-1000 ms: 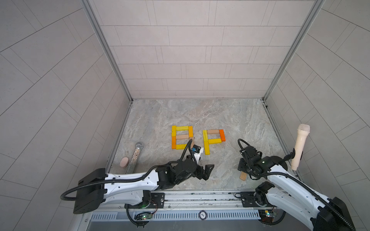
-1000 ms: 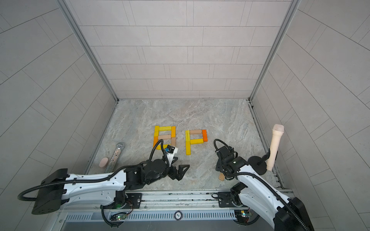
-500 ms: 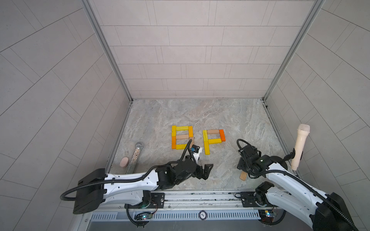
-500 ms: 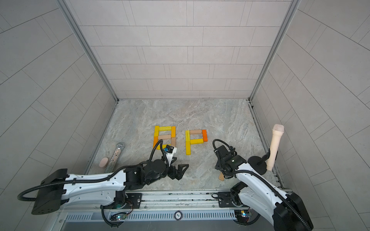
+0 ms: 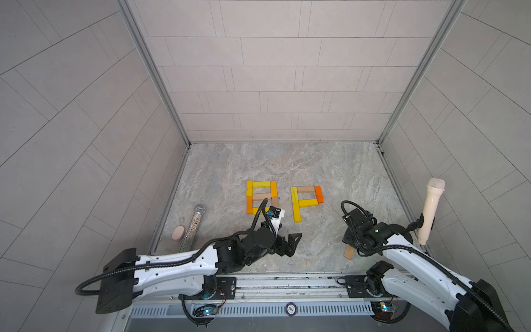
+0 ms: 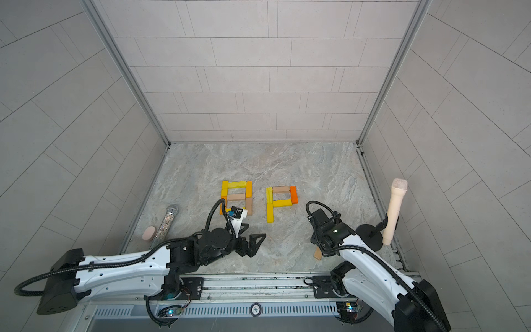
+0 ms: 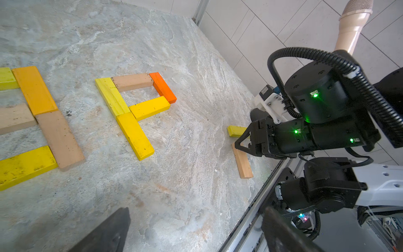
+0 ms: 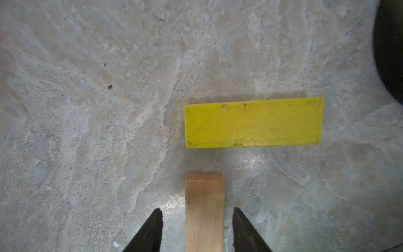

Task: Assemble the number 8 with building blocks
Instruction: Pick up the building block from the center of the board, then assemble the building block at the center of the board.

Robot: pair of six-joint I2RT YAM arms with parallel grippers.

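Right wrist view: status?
Right tool open, straddling tan block, no contact seen. Left tool open, empty. P-shaped figure: five bars, unfinished. Loose yellow block ahead, apart from tan.

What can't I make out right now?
- Completed 8, near corner: in both top views, behind the left arm's cable.
- Loose yellow block: in both top views, under the right arm.
- Tan block between the right gripper's open jaws: right wrist view, cut off by the frame edge.

**Blocks spread on marbled table point(image 5: 287, 161)**

The number 8 point(image 5: 261, 197) lies left of centre, a P-shaped group point(image 5: 296, 198) beside it. Lower right: tan block point(image 5: 349, 253), yellow block point(image 8: 253, 123) just off its end. A glittery cylinder point(image 5: 194, 227) lies along the left edge.
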